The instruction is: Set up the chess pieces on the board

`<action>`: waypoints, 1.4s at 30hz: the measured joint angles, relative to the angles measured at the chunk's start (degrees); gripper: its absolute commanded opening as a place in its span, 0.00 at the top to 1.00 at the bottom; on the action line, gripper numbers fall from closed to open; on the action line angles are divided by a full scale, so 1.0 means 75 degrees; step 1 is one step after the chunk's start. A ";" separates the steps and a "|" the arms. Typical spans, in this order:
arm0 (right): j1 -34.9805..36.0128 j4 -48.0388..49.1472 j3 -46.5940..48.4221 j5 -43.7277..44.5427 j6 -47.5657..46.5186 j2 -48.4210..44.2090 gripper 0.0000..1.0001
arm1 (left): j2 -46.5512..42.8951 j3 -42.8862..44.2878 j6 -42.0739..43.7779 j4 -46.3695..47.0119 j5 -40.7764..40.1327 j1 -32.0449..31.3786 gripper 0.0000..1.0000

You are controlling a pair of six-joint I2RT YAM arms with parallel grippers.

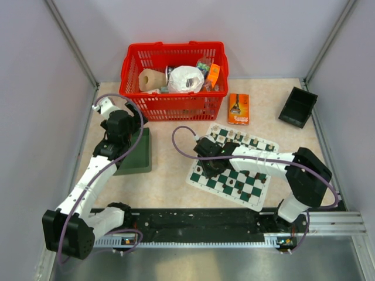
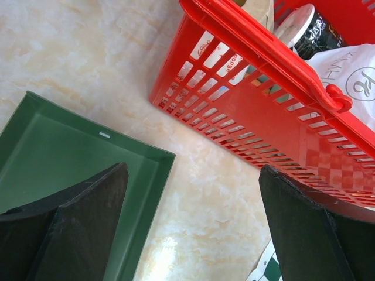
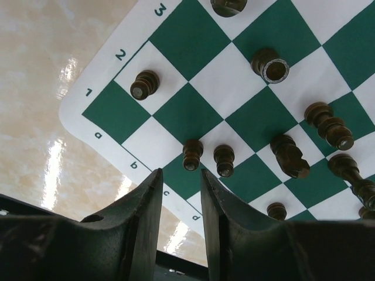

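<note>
Currently the left fingers (image 2: 70, 222) gape wide over a dark green rectangular tray (image 2: 58, 152); the right fingers (image 3: 140, 234), narrowly parted, empty, hover at a corner of the green-and-white checked board (image 3: 187, 35).

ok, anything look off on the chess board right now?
Yes. The board sits skewed to the table edges, but the dark piece with the pale round rim is just an upright rook.

One each: board (image 3: 193, 111), red basket (image 1: 176, 108), orange box (image 1: 238, 109), green tray (image 1: 139, 157), black tray (image 1: 297, 106).
</note>
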 measured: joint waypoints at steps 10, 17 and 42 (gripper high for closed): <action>0.0000 0.0236 0.0000 0.0017 0.0029 0.0090 0.70 | 0.0000 0.0000 -0.0003 0.0000 0.0000 0.0044 0.01; 0.0000 0.0256 0.0000 0.0105 0.0070 0.0169 0.71 | 0.0000 0.0000 -0.0003 0.0000 0.0000 0.0058 0.01; 0.0000 0.0265 0.0000 0.0169 0.0064 0.0163 0.71 | 0.0000 -0.0023 -0.0012 0.0017 0.0035 0.0119 0.01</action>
